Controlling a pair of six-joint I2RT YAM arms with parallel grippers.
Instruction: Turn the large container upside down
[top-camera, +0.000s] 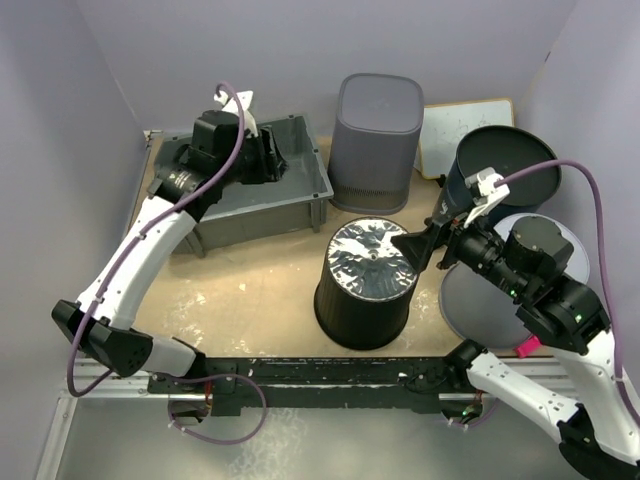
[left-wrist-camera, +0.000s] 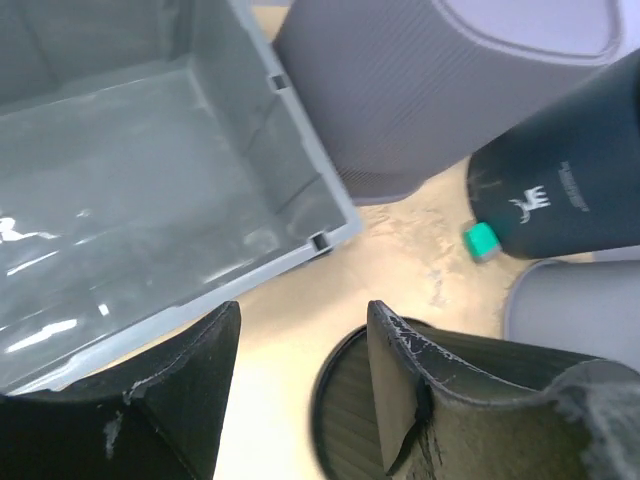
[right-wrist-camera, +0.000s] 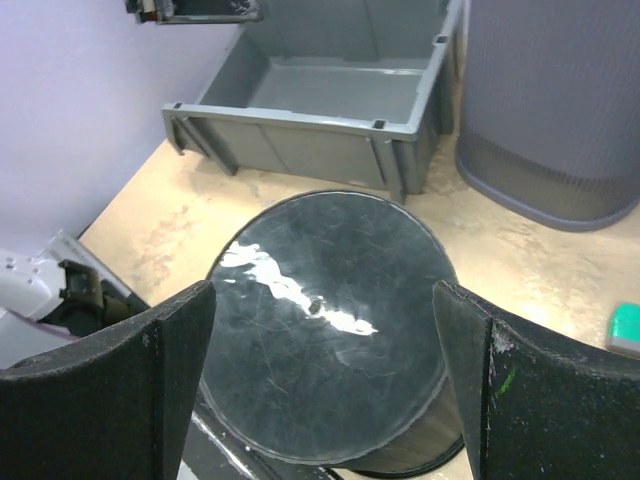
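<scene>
The large black container (top-camera: 365, 285) stands mouth down at the table's middle, its shiny flat bottom facing up. It fills the right wrist view (right-wrist-camera: 320, 330), and its ribbed side shows in the left wrist view (left-wrist-camera: 345, 410). My right gripper (top-camera: 428, 235) is open and empty, just right of and above the container's top edge; its fingers frame the shiny bottom without touching (right-wrist-camera: 322, 290). My left gripper (top-camera: 270, 160) is open and empty, hovering over the grey rectangular bin (top-camera: 260, 215), with bare table between its fingers (left-wrist-camera: 303, 310).
A grey ribbed bin (top-camera: 375, 140) stands upside down behind the black container. A dark navy container (top-camera: 500, 165) with a teal block beside it stands at the right. A grey round lid (top-camera: 470, 300) lies under my right arm. A white board (top-camera: 465, 130) leans at the back.
</scene>
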